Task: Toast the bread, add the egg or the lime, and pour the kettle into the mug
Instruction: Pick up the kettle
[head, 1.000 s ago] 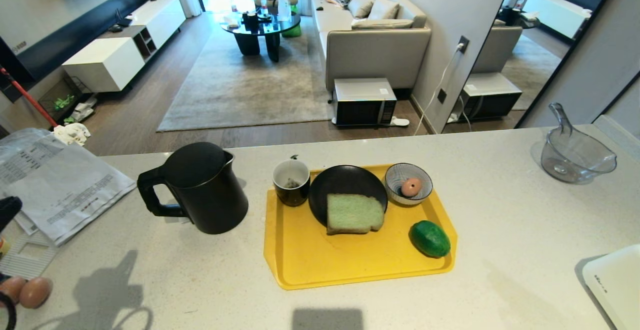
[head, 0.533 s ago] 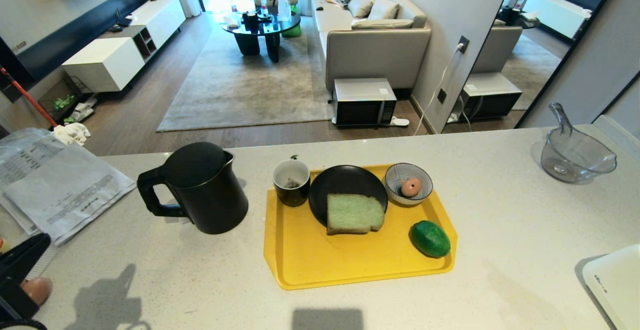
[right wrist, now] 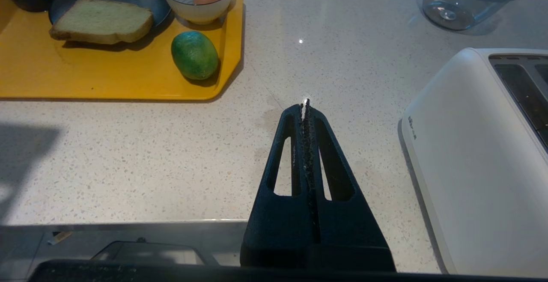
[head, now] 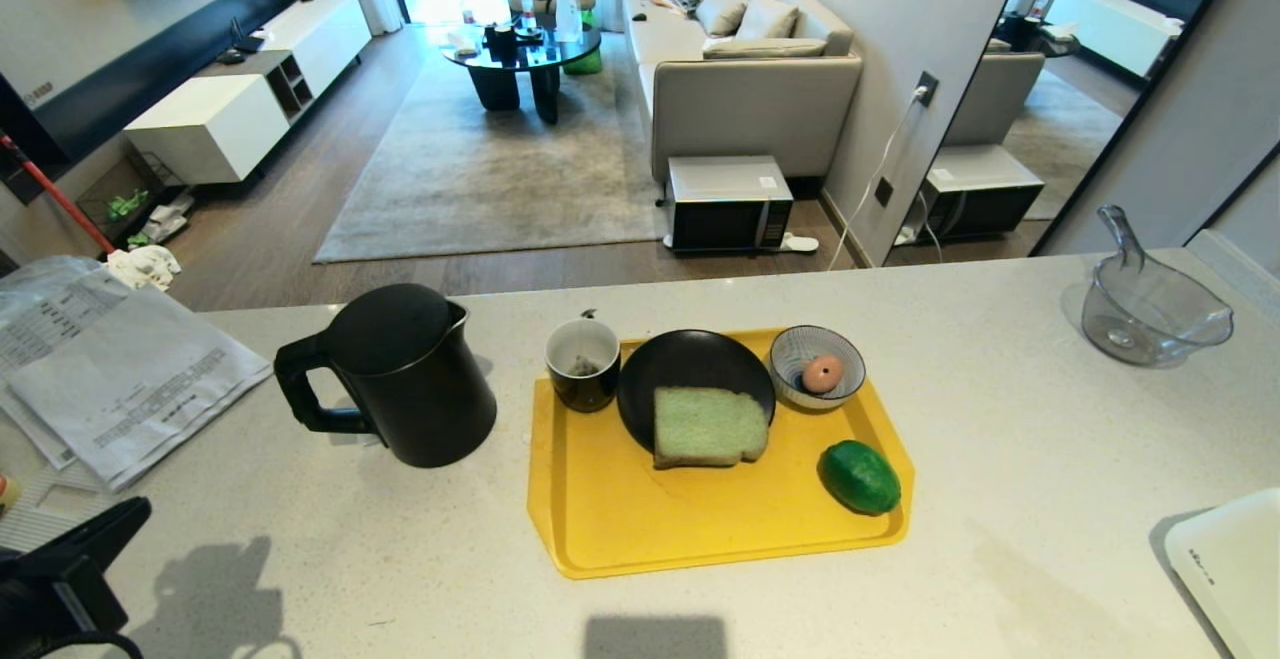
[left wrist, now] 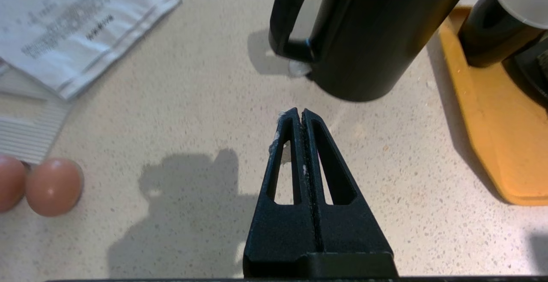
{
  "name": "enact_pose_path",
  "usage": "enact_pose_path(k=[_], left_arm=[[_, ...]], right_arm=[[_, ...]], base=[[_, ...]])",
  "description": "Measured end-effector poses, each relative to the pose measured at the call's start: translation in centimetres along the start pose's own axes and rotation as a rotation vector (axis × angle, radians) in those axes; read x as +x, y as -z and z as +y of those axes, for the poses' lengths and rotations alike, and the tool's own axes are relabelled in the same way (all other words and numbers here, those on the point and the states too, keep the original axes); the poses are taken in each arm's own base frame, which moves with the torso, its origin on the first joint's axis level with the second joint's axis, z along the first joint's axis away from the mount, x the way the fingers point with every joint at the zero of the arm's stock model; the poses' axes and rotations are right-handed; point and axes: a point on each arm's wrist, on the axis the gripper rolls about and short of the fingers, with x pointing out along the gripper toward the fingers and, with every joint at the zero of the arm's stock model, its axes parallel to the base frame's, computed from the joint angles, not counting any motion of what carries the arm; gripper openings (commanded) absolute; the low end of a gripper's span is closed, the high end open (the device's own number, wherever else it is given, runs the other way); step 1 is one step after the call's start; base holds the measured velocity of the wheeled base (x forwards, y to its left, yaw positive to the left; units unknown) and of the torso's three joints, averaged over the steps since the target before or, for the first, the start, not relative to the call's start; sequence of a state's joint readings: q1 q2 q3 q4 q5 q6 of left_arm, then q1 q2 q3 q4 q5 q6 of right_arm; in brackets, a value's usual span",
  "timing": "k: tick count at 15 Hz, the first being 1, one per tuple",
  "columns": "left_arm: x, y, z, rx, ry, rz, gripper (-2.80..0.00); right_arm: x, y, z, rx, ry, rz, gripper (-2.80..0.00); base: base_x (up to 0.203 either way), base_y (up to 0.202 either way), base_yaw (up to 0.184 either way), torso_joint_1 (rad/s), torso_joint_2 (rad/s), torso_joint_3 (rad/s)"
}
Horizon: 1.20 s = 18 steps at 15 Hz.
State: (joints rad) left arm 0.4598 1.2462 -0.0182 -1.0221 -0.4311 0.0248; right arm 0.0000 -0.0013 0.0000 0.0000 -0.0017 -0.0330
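The pale green bread (head: 708, 426) lies on a black plate (head: 690, 364) on the yellow tray (head: 640, 529). On the same tray are the lime (head: 860, 476), a brown egg (head: 822, 373) in a striped bowl, and the mug (head: 583, 364). The black kettle (head: 410, 374) stands left of the tray, handle to the left. My left gripper (left wrist: 298, 113) is shut and empty, high over the counter short of the kettle (left wrist: 368, 38); its tip shows at the lower left (head: 140, 509). My right gripper (right wrist: 305, 103) is shut and empty, near the counter's front edge, right of the lime (right wrist: 195, 55).
A white toaster (right wrist: 483, 153) sits at the front right corner (head: 1230, 569). A clear glass jug (head: 1145, 309) stands at the back right. Printed papers (head: 110, 369) lie at the left, with two brown eggs (left wrist: 53, 186) on the counter near them.
My left arm has come down at the left edge and now hides the two eggs in the head view. The right arm has not moved.
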Motion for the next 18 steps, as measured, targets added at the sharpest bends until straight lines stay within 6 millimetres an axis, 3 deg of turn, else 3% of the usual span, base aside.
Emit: enact_pose_path(k=[6,13,18], left_arm=[[3.1,0.5,2.0,-0.044,-0.029,0.092,-2.80],[8.9,0.3,5.0,-0.023,-0.019,0.129,-2.80],[9.9,0.8,4.9,-0.039,0.065,0.154,-2.80]], right_arm=[[0.0,0.0,0.0,0.000,0.000,0.000,-2.80],[0.0,0.0,0.0,0.000,0.000,0.000,-2.80],[0.0,0.0,0.0,0.000,0.000,0.000,-2.80]], base=[[0.000,0.000,0.000,0.000,0.00,0.000],[0.000,0.000,0.000,0.000,0.00,0.000],[0.000,0.000,0.000,0.000,0.00,0.000]])
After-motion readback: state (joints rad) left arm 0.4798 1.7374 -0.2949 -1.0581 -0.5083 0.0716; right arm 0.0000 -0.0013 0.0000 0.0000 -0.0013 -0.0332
